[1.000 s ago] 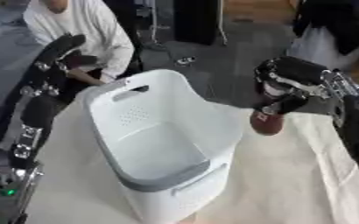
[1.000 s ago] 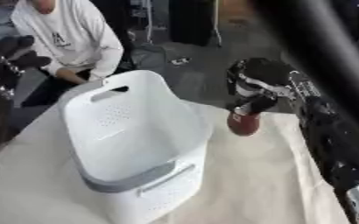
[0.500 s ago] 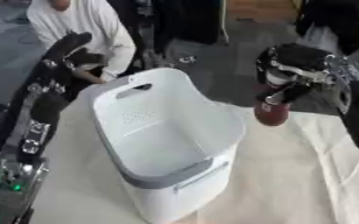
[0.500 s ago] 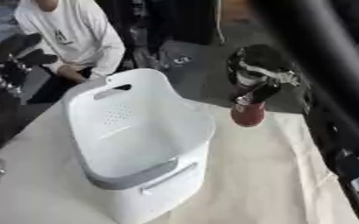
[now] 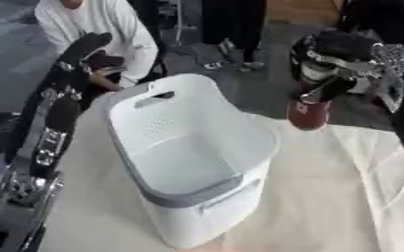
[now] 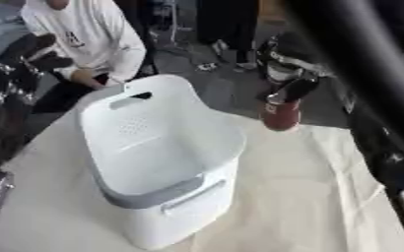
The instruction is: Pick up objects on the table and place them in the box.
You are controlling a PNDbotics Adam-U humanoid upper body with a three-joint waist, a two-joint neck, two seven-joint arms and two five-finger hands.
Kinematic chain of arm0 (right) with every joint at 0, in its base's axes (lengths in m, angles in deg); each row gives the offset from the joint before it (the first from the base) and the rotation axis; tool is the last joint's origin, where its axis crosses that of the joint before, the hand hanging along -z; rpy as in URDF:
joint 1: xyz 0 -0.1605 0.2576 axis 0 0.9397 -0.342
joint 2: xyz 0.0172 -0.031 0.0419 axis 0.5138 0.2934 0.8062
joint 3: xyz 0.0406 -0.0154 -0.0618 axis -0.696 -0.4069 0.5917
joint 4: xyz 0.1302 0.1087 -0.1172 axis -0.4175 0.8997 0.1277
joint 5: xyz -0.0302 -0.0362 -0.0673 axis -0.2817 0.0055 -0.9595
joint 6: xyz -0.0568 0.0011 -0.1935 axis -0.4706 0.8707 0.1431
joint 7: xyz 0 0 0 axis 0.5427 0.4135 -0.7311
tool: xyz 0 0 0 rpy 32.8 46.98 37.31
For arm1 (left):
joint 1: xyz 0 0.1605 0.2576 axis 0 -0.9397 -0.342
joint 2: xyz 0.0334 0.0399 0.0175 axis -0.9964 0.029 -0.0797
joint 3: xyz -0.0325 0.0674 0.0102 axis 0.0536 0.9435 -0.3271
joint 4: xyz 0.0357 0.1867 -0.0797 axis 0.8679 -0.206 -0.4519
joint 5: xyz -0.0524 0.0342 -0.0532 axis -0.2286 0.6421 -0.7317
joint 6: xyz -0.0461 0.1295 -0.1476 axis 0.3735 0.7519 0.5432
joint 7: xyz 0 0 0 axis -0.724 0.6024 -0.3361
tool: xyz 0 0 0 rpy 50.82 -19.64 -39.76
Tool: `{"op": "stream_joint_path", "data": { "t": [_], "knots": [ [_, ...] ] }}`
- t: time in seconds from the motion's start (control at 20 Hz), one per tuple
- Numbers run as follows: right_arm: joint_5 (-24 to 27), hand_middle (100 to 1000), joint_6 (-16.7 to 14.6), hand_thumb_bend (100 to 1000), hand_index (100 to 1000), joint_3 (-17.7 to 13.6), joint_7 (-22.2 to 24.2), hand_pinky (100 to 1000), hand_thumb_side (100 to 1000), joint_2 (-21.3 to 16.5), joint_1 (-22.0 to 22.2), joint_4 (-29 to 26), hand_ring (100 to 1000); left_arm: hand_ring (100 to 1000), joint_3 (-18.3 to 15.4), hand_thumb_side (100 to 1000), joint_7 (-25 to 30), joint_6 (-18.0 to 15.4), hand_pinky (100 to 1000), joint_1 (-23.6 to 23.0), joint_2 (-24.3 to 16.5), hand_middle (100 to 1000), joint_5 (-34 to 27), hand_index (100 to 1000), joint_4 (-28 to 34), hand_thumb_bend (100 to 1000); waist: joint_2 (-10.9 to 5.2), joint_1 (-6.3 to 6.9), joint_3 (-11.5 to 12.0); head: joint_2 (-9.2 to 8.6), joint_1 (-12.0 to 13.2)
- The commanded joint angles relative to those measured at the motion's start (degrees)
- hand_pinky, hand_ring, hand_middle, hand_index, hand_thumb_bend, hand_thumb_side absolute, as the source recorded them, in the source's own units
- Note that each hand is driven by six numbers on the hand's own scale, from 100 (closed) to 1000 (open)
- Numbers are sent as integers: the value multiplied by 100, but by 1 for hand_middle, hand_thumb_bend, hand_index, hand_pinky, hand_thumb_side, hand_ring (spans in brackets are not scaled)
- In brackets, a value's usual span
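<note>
Your right robot hand (image 5: 339, 66) grips a dark red, cup-shaped object (image 5: 309, 113), held in the air just right of the white plastic box (image 5: 192, 157). Carry it over the opening before releasing. The left robot hand (image 5: 84, 47) hangs open to the left of the box.

A tall white box (image 6: 158, 162) with a grey rim band and handle slots stands on a table covered with a cream cloth (image 6: 318, 197). To its right, the robot's right hand (image 6: 285, 66) hangs in the air above the table's far edge, fingers curled round the top of a dark red object (image 6: 280, 114) that dangles below it. The left hand (image 6: 29, 54) shows raised at the upper left, its fingers too blurred to read.
</note>
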Motion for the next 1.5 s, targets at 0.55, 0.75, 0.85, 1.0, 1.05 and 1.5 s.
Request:
{"op": "stream_joint_path", "data": {
  "t": [0.55, 0.75, 0.85, 1.0, 1.05, 1.5],
  "knots": [
    [327, 100, 1, 380, 115, 28, 249, 100, 100, 208, -443, -215, 100, 781, -62, 1000, -39, 6, 1000, 43, -165, 925, 27, 1000, 92, 426, -119, -16, -4, 33, 86],
    [380, 100, 1, 386, 114, 59, 278, 100, 100, 298, -532, -255, 100, 781, -65, 1000, -48, 8, 1000, 49, -168, 925, 24, 1000, 92, 421, -133, -24, -1, 47, 93],
    [397, 100, 1, 387, 114, 70, 283, 100, 100, 328, -574, -270, 100, 781, -66, 1000, -54, 9, 1000, 53, -170, 925, 23, 1000, 92, 420, -139, -30, -2, 57, 105],
    [402, 100, 1, 352, 114, 82, 294, 100, 121, 363, -627, -276, 100, 782, -64, 1000, -57, 13, 1000, 55, -173, 925, 22, 1000, 92, 423, -149, -39, -2, 75, 113],
    [399, 100, 1, 391, 114, 85, 296, 100, 100, 374, -643, -276, 100, 782, -63, 1000, -56, 13, 1000, 56, -174, 925, 21, 1000, 92, 418, -152, -41, -2, 86, 115],
    [430, 100, 1, 395, 113, 149, 267, 100, 100, 513, -798, -267, 100, 783, -58, 1000, -54, 18, 1000, 55, -180, 925, 16, 1000, 92, 412, -189, -52, -7, 136, 151]
  ]
}}
